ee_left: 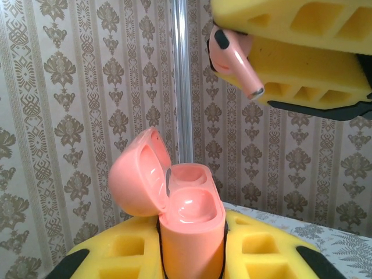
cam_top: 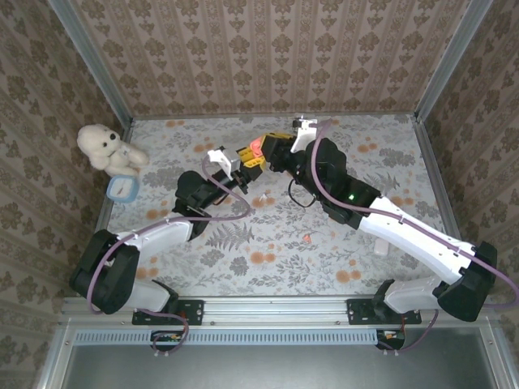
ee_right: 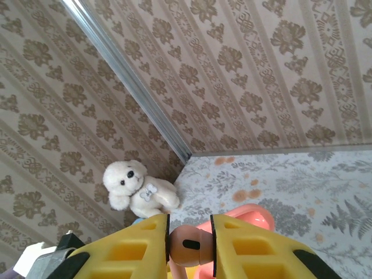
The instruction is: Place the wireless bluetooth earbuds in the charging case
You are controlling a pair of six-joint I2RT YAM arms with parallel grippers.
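Earbud point(ee_right: 189, 247), pink and glossy, is pinched between the yellow foam pads point(ee_right: 133, 253) of the right gripper point(ee_right: 190, 229), its head filling the gap at the tips. Seen from the left wrist, it hangs at one o'clock above the charging case point(ee_left: 189, 224), apart from it, with its stem pointing toward five o'clock. The left gripper point(ee_left: 192, 250) is clamped on the case's body, fingers point(ee_left: 116, 258) at nine and three o'clock, and the lid point(ee_left: 139, 174) is tipped open toward ten.

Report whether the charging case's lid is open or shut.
Open. The charging case stands upright in the left gripper, lid swung back, wells exposed.
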